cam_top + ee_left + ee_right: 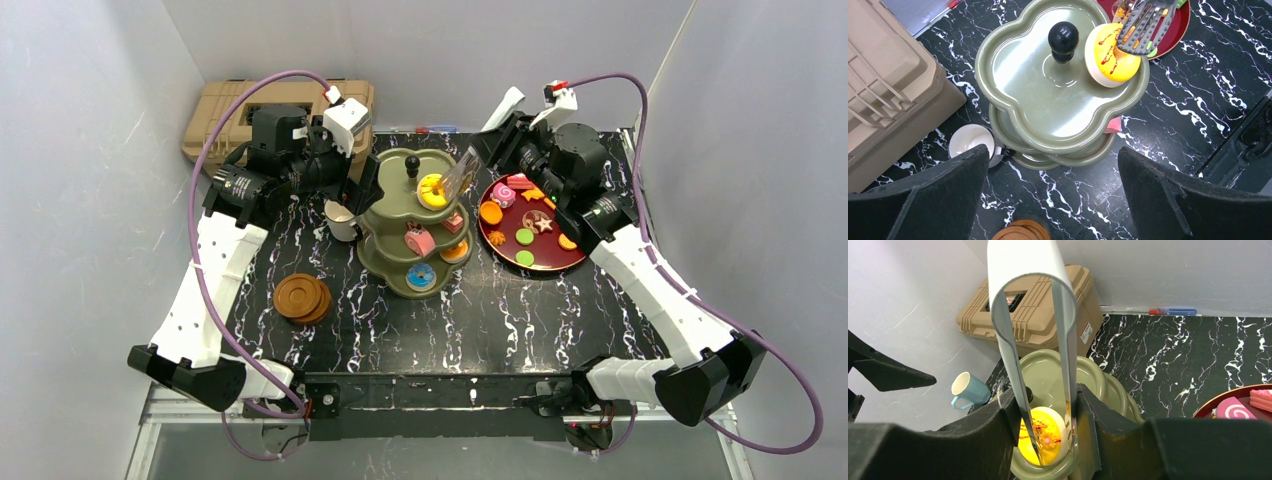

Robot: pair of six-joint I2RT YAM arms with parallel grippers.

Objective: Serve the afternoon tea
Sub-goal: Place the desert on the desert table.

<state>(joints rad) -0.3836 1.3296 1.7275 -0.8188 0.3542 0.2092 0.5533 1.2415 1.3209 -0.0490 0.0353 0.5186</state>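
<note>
The olive-green three-tier stand (395, 215) with a black knob (411, 162) stands mid-table. A yellow iced pastry (433, 190) lies on its top tier (1048, 100). My right gripper (1045, 415) is shut on white tongs (1033, 300), whose tips (1143, 25) hover over the yellow pastry (1043, 440). I cannot tell if the tips touch it. My left gripper (1053, 200) is open and empty above the stand's left side. A white-and-blue cup (340, 217) stands left of the stand. Brown wooden saucers (302, 297) are stacked front left. Other pastries sit on the lower tiers.
A round dark-red plate (570, 262) with several pastries lies right of the stand, under my right arm. A tan toolbox (240, 110) stands at the back left, close behind my left arm. White walls close in three sides.
</note>
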